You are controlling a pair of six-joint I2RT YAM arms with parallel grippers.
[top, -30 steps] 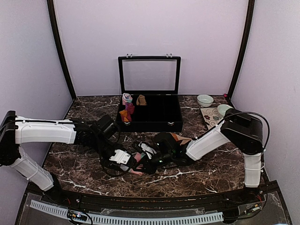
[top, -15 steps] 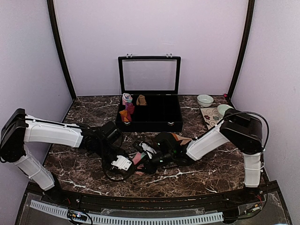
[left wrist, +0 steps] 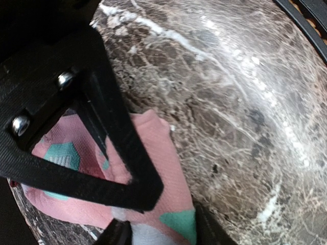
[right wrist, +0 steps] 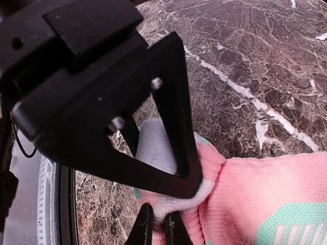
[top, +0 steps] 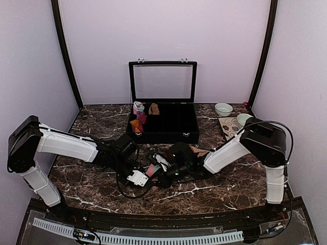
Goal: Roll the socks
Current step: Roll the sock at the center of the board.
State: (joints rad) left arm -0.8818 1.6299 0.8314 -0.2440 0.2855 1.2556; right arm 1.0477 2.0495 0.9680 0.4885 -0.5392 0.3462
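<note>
Trouble, if it comes, will come from two claws crowding one small bundle. The pink sock point(top: 152, 170) lies on the marble table point(top: 92, 186) in front of the open black case point(top: 163, 137), squeezed between both arms. The right gripper point(right wrist: 156, 224) is clenched on the sock's pale grey end, the fabric pinched tight between its tips. The left gripper point(top: 144, 176) lies over the pink part from the other side. One finger point(left wrist: 120, 138) crosses the cloth, but I cannot tell whether its jaws are biting or loose. If the left one drags while the right holds firm, I'd expect the sock to stretch flat rather than roll, or slip free and spring open. Being so close, the fingers could also knock each other. The other pair's tan foot point(top: 200, 152) pokes out behind the right arm.
</note>
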